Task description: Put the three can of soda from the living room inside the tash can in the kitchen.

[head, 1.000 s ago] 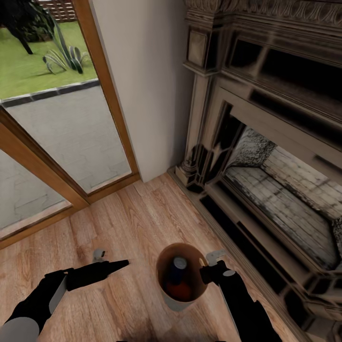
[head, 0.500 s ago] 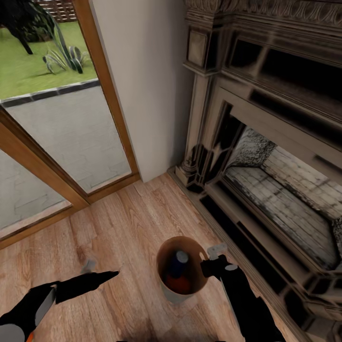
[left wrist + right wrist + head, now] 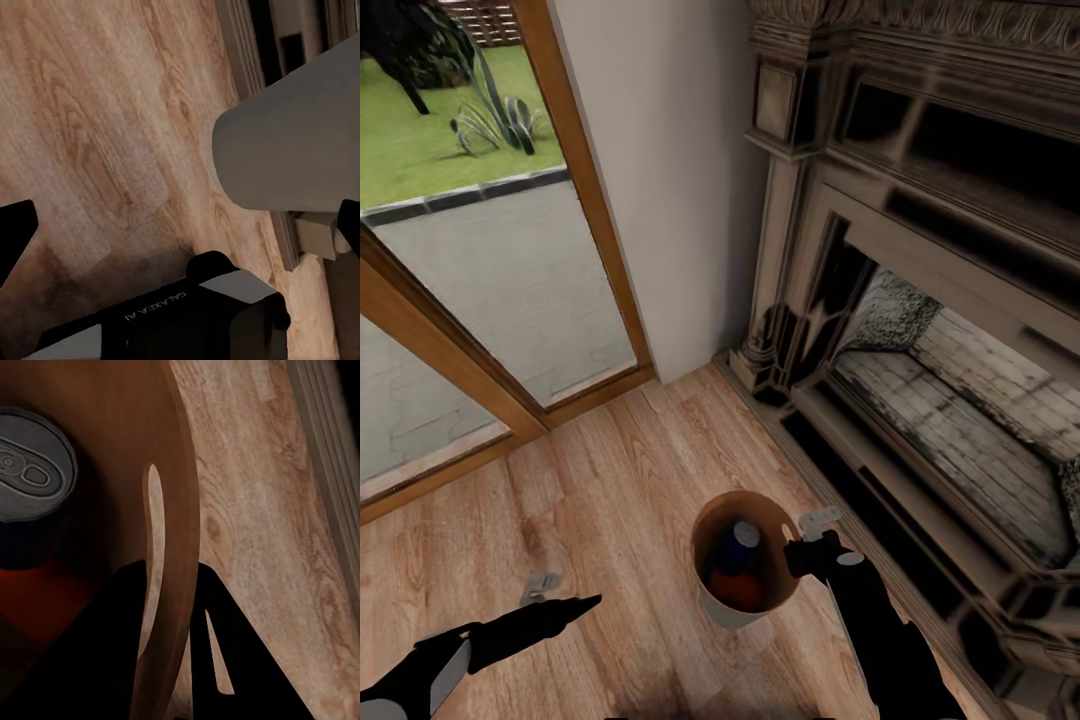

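The tash can (image 3: 712, 598), white-grey outside and brown inside, hangs over the living room's plank floor by the fireplace. Inside it I see a dark blue can of soda (image 3: 740, 543) with a silver top, resting on an orange one (image 3: 738, 592). My right gripper (image 3: 810, 540) is shut on the bin's right rim. In the right wrist view its fingers (image 3: 124, 615) straddle the rim (image 3: 180, 517), beside the blue can (image 3: 30, 472). My left gripper (image 3: 565, 592) stands open and empty to the bin's left. The left wrist view shows the bin's outer wall (image 3: 292, 142).
A dark carved fireplace (image 3: 920, 330) with a brick hearth runs along the right. Wood-framed glass doors (image 3: 480, 300) stand at the left, looking onto a patio and lawn, with a white wall section (image 3: 670, 180) between. Light plank floor (image 3: 620, 470) lies ahead.
My left arm has drawn back toward the lower left, away from the bin. The bin, held by my right gripper, has shifted slightly forward and up. The camera has not moved.
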Controlling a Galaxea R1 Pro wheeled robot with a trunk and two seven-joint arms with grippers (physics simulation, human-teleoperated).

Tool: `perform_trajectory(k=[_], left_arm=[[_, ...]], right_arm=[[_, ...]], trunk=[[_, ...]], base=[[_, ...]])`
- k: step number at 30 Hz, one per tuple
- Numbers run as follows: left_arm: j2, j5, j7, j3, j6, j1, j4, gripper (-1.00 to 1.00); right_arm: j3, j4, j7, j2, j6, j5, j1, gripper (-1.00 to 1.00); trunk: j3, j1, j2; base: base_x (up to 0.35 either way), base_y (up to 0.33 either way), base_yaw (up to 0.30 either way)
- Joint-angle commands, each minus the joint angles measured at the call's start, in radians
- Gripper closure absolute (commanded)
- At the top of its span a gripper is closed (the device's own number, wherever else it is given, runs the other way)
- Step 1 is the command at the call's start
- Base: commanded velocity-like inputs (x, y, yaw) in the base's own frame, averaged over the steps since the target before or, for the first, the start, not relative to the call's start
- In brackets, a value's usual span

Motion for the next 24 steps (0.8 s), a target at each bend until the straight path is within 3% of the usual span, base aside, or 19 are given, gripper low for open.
perform_trajectory(k=[1,10,14,24], left_arm=[[-0.002,0.0,0.011,0.0,0.0,0.0,0.003,-1.0],[-0.007,-0.002,0.031,-0.001,-0.001,0.0,0.008,-1.0],[-0.021,-0.009,0.033,-0.003,-0.002,0.0,0.007,-1.0],[-0.023,-0.009,0.033,-0.003,-0.002,0.0,0.007,-1.0]], right_arm=[[0.0,0.0,0.004,0.0,0.002,-0.016,0.0,1.0],[0.002,-0.002,0.004,0.0,0.002,-0.016,0.0,1.0],[0.005,-0.002,0.004,0.0,0.001,-0.018,0.0,1.0],[0.005,-0.003,0.005,0.001,0.001,-0.018,0.0,1.0]], trunk=[[0.0,0.0,0.0],[0.001,0.0,0.0],[0.008,0.0,0.0],[0.024,0.0,0.0]], base=[[0.0,0.0,0.0],[0.0,0.0,0.0],[0.0,0.0,0.0],[0.0,0.0,0.0]])
